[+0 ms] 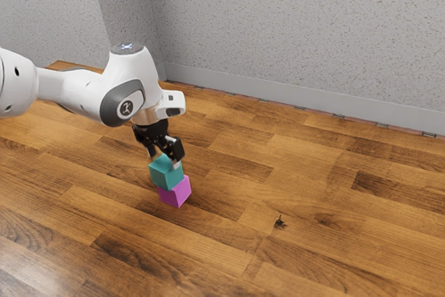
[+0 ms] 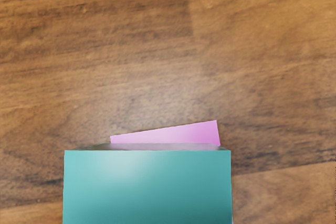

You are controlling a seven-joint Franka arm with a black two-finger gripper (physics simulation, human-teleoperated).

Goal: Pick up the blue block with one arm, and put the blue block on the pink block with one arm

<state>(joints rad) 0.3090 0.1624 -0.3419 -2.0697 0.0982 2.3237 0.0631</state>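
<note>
The blue block (image 1: pixel 166 174), teal in colour, rests on top of the pink block (image 1: pixel 176 192) on the wooden floor, turned slightly relative to it. My gripper (image 1: pixel 167 160) reaches down from the exterior view's left, and its black fingers grip the upper part of the blue block from two sides. In the wrist view the blue block (image 2: pixel 147 188) sits large just under my hand. A strip of the pink block (image 2: pixel 170 133) sticks out from beneath it on the far side.
Bare wooden floor (image 1: pixel 313 199) stretches all around the two stacked blocks. Grey walls with a baseboard (image 1: pixel 299 99) stand at the back, well away from the stack. A small dark mark (image 1: pixel 279 222) lies on the floor toward the exterior view's right.
</note>
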